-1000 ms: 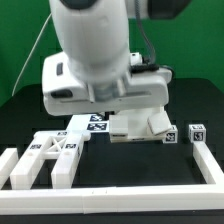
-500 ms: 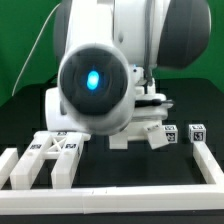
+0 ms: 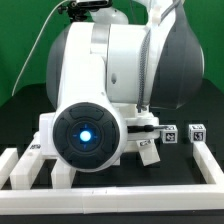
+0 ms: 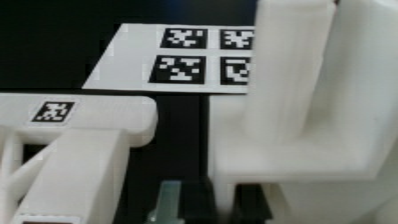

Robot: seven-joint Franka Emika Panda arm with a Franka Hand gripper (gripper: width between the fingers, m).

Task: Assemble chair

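White chair part [image 4: 302, 110] between fingers [image 4: 173, 203], gripped; open or closed: closed.

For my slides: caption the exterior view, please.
Robot arm fills the frame, hiding most chair parts; two tagged cubes show beside it.

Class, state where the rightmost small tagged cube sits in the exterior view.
Exterior view: the small cube sits on the black table at the far right, just behind the far end of the white rail, a second tagged cube beside it on the view's left.
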